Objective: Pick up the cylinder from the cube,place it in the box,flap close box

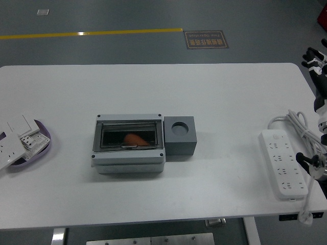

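Although the right hand (318,60) reaches the frame, only its black fingers and part of the hand and wrist show at the right edge, beyond the table's far right corner; most of the hand is cut off, and whether the fingers are spread or curled cannot be told. Further arm hardware (319,166) is also cropped at the right edge, just beside the power strip (283,164). Grey box (129,143) near table centre, its smoked transparent flap lying closed over the opening. Orange cylinder (135,139) inside the box, dimly seen through the flap; its outline is blurred. Grey cube (180,135) touching the box's right side, its round top socket vacant. Power strip, white, near the right edge, with its cord (299,125) looped behind it and a plug hanging over the near edge. At the left edge, white wall-switch plates (15,137) rest on a purple dish (45,140), partly cropped. White table (214,102) otherwise bare; beyond it a grey floor with a yellow line (92,33) and a dark floor label (205,39) whose print is illegible
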`<state>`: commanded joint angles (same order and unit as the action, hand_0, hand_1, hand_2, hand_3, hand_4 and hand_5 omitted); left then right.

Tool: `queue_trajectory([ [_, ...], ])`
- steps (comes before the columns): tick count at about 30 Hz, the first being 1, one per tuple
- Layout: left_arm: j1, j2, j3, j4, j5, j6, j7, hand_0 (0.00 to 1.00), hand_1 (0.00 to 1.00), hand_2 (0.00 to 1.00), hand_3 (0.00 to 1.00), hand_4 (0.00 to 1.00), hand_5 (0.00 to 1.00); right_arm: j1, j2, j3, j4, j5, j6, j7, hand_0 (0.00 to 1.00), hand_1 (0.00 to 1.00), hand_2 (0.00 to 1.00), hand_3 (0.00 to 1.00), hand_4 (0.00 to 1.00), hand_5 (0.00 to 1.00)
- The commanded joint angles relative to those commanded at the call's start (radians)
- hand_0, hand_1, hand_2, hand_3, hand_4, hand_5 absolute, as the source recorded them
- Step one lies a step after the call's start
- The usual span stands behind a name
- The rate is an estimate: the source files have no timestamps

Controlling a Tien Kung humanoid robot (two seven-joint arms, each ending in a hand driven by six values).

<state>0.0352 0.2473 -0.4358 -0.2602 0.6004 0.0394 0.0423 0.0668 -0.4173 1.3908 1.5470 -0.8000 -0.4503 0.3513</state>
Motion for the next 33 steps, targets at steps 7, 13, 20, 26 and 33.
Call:
queue_trajectory([
  [7, -0.009, 0.005, -0.002, 0.000, 0.004, -0.001, 0.000, 0.596, 0.621, 0.615, 0.628, 0.670, 0.252, -0.014, 0.003, 0.029, -0.004, 0.005, -0.006, 0.008, 0.717, 0.675, 0.706, 0.830, 0.829, 0.317],
  [13, -0.023, 0.008, -0.001, -0.003, 0.013, 0.000, 0.000, 0.596, 0.621, 0.614, 0.628, 0.670, 0.249, -0.030, 0.000, 0.063, -0.001, 0.011, -0.007, 0.018, 0.718, 0.674, 0.703, 0.821, 0.830, 0.317],
  [20, -0.045, 0.018, 0.006, -0.004, 0.017, 0.001, -0.002, 0.595, 0.621, 0.614, 0.627, 0.669, 0.246, -0.061, 0.005, 0.111, 0.003, 0.019, -0.006, 0.029, 0.714, 0.667, 0.700, 0.816, 0.828, 0.315],
  [26, -0.059, 0.021, 0.011, -0.006, 0.018, 0.000, -0.003, 0.595, 0.621, 0.614, 0.627, 0.669, 0.243, -0.079, 0.013, 0.135, 0.005, 0.021, -0.006, 0.036, 0.712, 0.663, 0.695, 0.809, 0.827, 0.313],
  [33, -0.058, 0.013, 0.014, -0.003, 0.011, 0.002, -0.001, 0.595, 0.621, 0.613, 0.626, 0.669, 0.242, -0.072, 0.014, 0.136, 0.005, 0.018, -0.007, 0.040, 0.711, 0.662, 0.692, 0.808, 0.827, 0.312],
])
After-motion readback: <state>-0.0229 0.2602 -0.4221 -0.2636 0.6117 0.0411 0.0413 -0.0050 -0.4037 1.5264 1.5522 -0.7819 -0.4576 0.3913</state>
